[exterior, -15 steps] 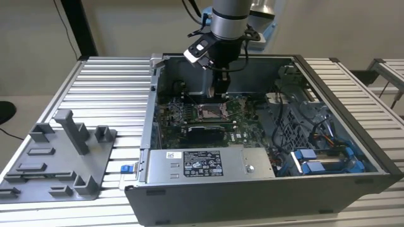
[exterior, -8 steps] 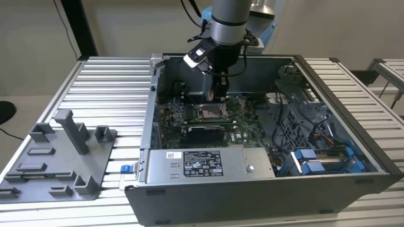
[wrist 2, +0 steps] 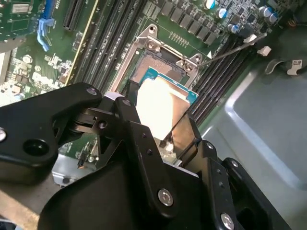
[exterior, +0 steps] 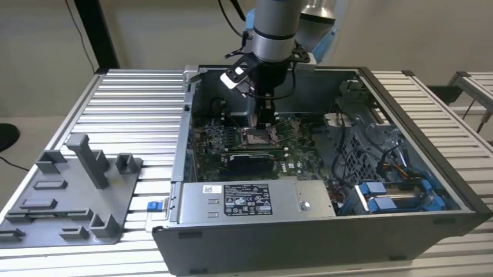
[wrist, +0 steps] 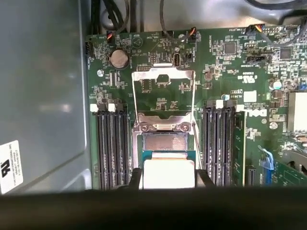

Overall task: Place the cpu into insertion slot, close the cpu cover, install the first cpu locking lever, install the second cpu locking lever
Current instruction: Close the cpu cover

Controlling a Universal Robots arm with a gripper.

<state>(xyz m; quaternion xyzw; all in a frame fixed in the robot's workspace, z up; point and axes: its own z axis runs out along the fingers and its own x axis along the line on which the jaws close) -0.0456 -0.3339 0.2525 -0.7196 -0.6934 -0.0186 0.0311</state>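
Gripper (wrist: pixel 169 179) on cpu (wrist: pixel 168 168) — over insertion slot (wrist: pixel 165 142)

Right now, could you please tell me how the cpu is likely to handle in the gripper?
The cpu looks like a thin, rigid plate, so it is probably stiff. Its shiny metal top suggests a slippery surface. Being flat and square, it should not roll.

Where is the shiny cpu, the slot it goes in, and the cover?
the cpu (wrist: pixel 169 173), first wrist view, middle of its shiny top.
the insertion slot (wrist: pixel 165 142), first wrist view, its dark centre.
the cpu cover (wrist: pixel 184 73), first wrist view, the frame bar farthest from the slot.
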